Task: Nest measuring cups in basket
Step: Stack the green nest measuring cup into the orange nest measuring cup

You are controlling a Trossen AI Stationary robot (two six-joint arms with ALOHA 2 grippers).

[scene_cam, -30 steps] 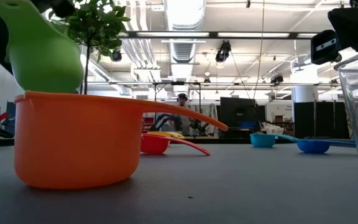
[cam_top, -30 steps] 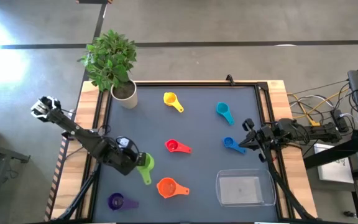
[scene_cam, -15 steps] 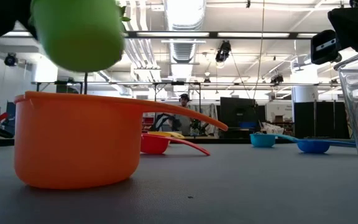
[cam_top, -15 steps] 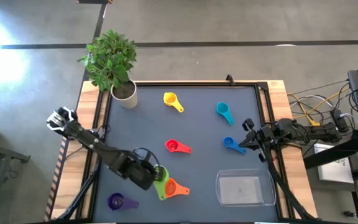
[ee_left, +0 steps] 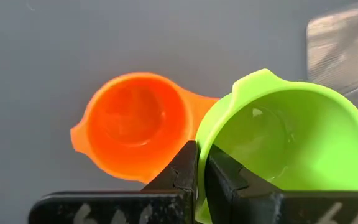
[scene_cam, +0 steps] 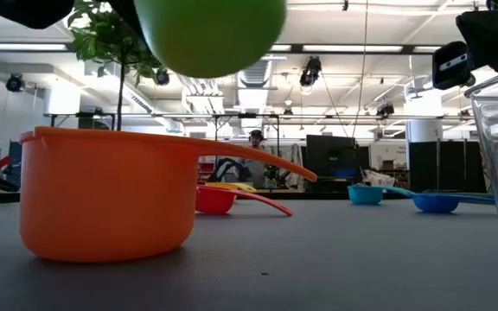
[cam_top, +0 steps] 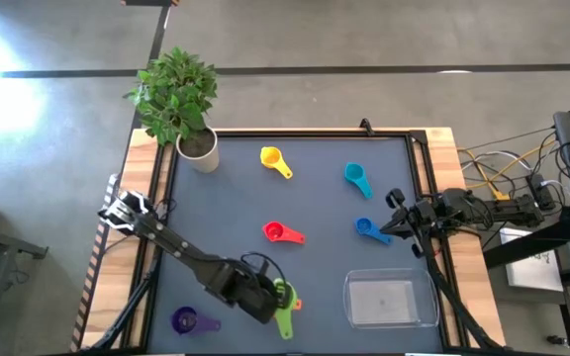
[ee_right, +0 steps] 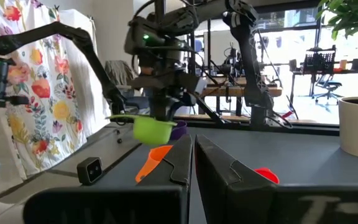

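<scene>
My left gripper [ee_left: 201,168] is shut on a lime-green measuring cup [ee_left: 291,137], which hangs in the air over the orange cup [ee_left: 135,134] on the dark mat. In the high view the green cup [cam_top: 283,299] hides most of the orange cup [cam_top: 296,304]. The clear basket [cam_top: 389,302] sits on its flat bottom to the right of them. The purple [cam_top: 184,319], red [cam_top: 275,232], yellow [cam_top: 270,158], teal [cam_top: 354,175] and blue [cam_top: 366,227] cups rest on their bases. My right gripper [cam_top: 396,218] waits shut at the table's right edge. My left gripper pinches the green cup's side wall at the rim [ee_left: 202,146], one finger inside the bowl and one outside. The fingers come slanting down from the table's left. The cup is lifted clear, mouth up and about level [scene_cam: 210,34], above the orange cup [scene_cam: 106,194].
A white plant pot [cam_top: 198,148] with a leafy plant stands at the far left corner. The wooden table frame [cam_top: 146,198] borders the mat. The blue cup lies close to my right gripper. Bare mat lies between the red cup and the basket.
My left gripper has carried the green cup toward the table's right and near edges, from beside the orange cup to a place over it. The cup has stayed lifted and mouth up. The orange cup has not moved.
</scene>
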